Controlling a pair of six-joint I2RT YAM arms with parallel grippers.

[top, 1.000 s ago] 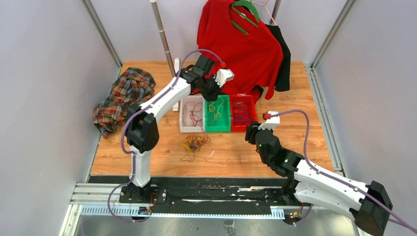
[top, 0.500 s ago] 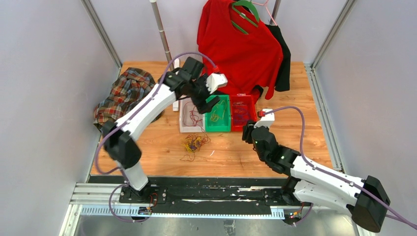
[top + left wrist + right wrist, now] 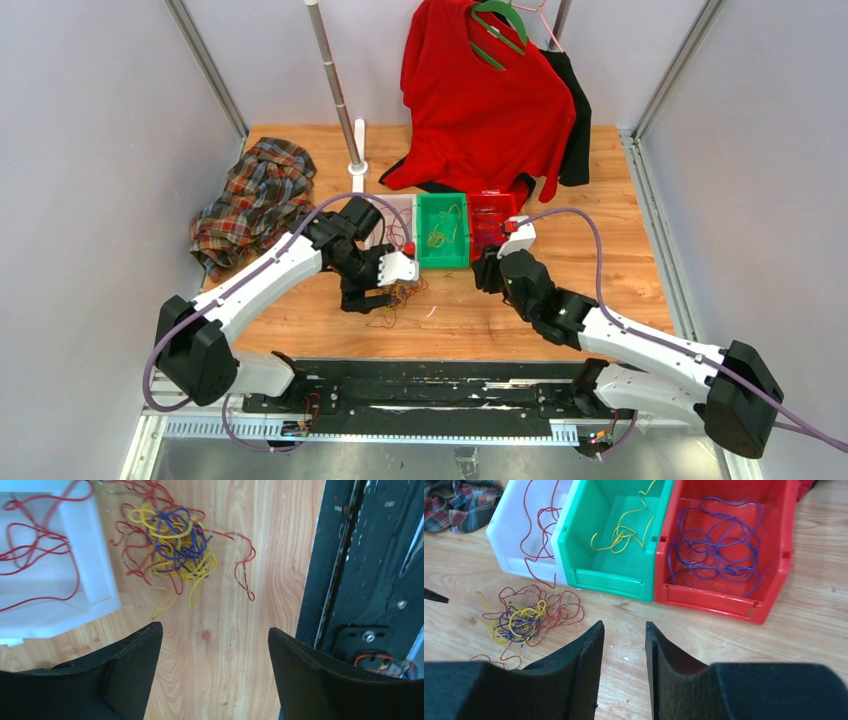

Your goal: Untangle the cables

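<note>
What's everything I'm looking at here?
Table: 1, wood
White bin: 1, white, row's left, holds red cables
Green bin: 1, green, middle, holds yellow cable
Red bin: 1, red, right, holds purple cables
Cable tangle: 1, red-yellow-blue, on table before white bin
Plaid shirt: 1, checked, table's left
Red shirt: 1, red, on green hanger, back
Black garment: 1, black, behind red shirt
Pole: 1, silver, back
Left gripper: 1, black, open near tangle
Right gripper: 1, black, open, facing bins
</note>
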